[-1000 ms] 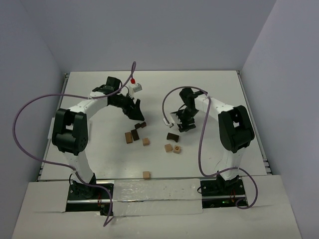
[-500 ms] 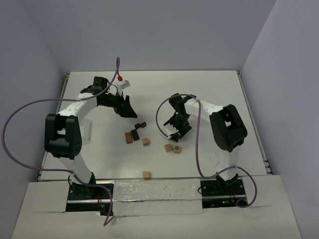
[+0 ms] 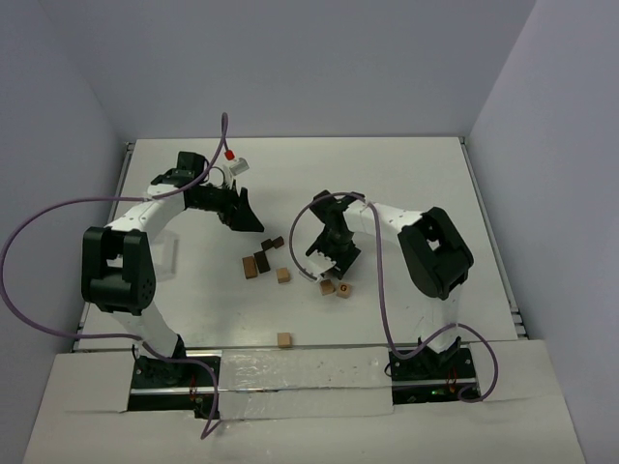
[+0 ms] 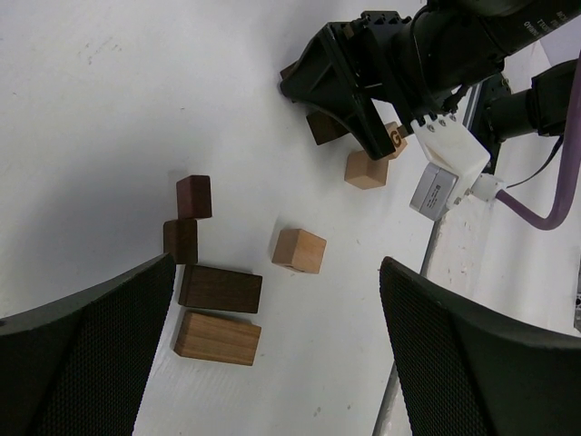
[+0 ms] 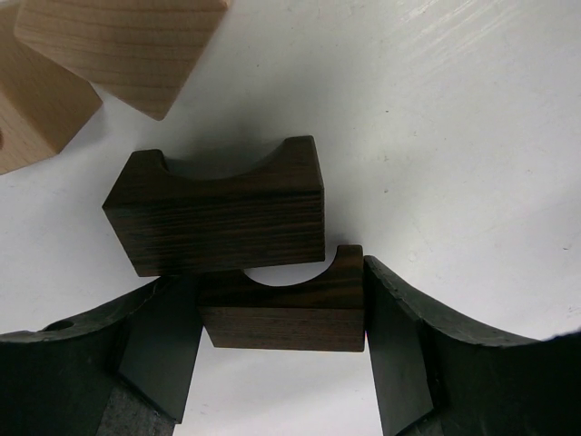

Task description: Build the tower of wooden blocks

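Observation:
Loose wood blocks lie mid-table: two small dark cubes (image 3: pixel 273 244), a long dark block (image 4: pixel 220 289) beside a long tan one (image 4: pixel 216 337), and a tan cube (image 4: pixel 298 250). My right gripper (image 3: pixel 329 263) is shut on a dark brown arched block (image 5: pixel 281 313). That block touches a second dark arched block (image 5: pixel 218 218) lying just beyond it. Two tan cubes (image 5: pixel 118 45) sit past those, one marked G (image 3: pixel 343 289). My left gripper (image 3: pixel 250 218) hangs open behind the dark group, nothing between its fingers (image 4: pixel 82 345).
A lone tan block (image 3: pixel 284 339) lies near the table's front edge. Purple cables (image 3: pixel 387 290) loop off both arms, at the left (image 3: pixel 29 251) and by the right arm. Walls close in the table at the back and sides.
My right gripper has carried its dark arched block left and slightly back, up against the other arched block by the tan cubes. The left arm has swung back and left a little, still open.

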Tool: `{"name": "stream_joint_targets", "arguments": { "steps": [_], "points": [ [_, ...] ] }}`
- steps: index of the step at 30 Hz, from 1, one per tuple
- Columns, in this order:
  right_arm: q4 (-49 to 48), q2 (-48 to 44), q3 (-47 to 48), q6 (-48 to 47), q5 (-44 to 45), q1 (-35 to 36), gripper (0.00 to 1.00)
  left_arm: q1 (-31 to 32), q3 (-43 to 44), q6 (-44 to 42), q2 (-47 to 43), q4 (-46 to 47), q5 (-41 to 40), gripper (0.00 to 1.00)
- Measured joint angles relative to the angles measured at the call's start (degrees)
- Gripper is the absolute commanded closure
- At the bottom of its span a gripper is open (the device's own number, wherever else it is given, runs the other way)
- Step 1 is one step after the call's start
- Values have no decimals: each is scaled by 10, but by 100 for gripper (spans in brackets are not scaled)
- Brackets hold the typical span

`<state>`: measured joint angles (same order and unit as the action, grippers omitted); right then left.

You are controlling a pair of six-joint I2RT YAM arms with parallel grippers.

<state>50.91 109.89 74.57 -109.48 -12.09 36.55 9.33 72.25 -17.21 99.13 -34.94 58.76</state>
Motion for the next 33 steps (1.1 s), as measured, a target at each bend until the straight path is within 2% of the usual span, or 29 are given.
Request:
{"name": "stream_joint_targets", "arguments": {
  "steps": [13, 25, 29, 31, 33],
  "points": [
    [9, -11, -21, -36, 32, 7, 77, -2, 0, -11, -2, -7, 3, 1],
    [48, -12, -19, -31, 29, 27, 65, -2, -1, -13, -3, -9, 6, 1],
    [62, -11, -1, -12, 12, 36, 46, -2, -4, -13, -3, -9, 7, 1],
    [64, -11, 5, -4, 5, 39, 32, -2, -4, -13, -4, -9, 7, 1],
    [65, -11, 8, 4, 1, 40, 28, -2, -4, -13, -4, -9, 7, 1]
  ]
}}
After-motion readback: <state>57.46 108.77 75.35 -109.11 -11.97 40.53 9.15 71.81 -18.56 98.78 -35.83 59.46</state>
